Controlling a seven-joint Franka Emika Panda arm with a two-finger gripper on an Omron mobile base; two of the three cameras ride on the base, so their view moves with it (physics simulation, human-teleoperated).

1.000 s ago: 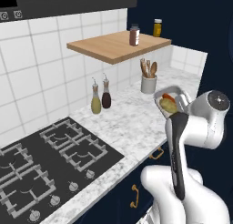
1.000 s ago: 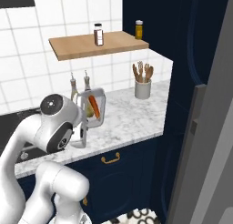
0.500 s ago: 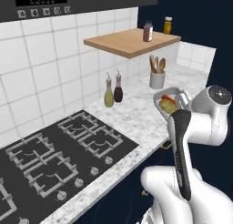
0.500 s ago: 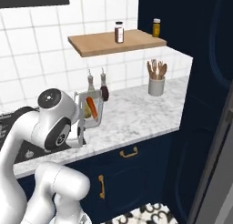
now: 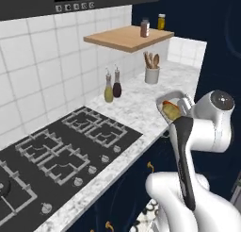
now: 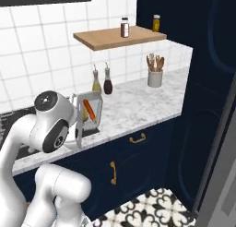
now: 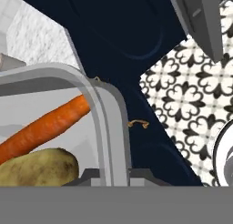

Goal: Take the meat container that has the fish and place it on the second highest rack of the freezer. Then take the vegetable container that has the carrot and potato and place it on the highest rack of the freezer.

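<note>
1. Far left in the left base view there's a black hob [image 5: 56,151] set into the marble worktop [image 5: 136,108], oil bottles [image 5: 113,86] standing behind it.
2. Right of that, the vegetable container [image 5: 173,107] is up off the worktop's front edge, tilted, with the carrot [image 7: 45,126] and potato [image 7: 36,167] inside.
3. The fingers [image 7: 86,175] are pinching its rim.

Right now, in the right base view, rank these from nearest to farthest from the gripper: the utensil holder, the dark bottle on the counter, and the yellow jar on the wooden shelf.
The gripper holds the vegetable container, near the counter's front edge.
1. Dark bottle, just behind it at the tiled wall.
2. Utensil holder, further right along the counter.
3. Yellow jar, up on the wooden shelf at its far right end.
</note>
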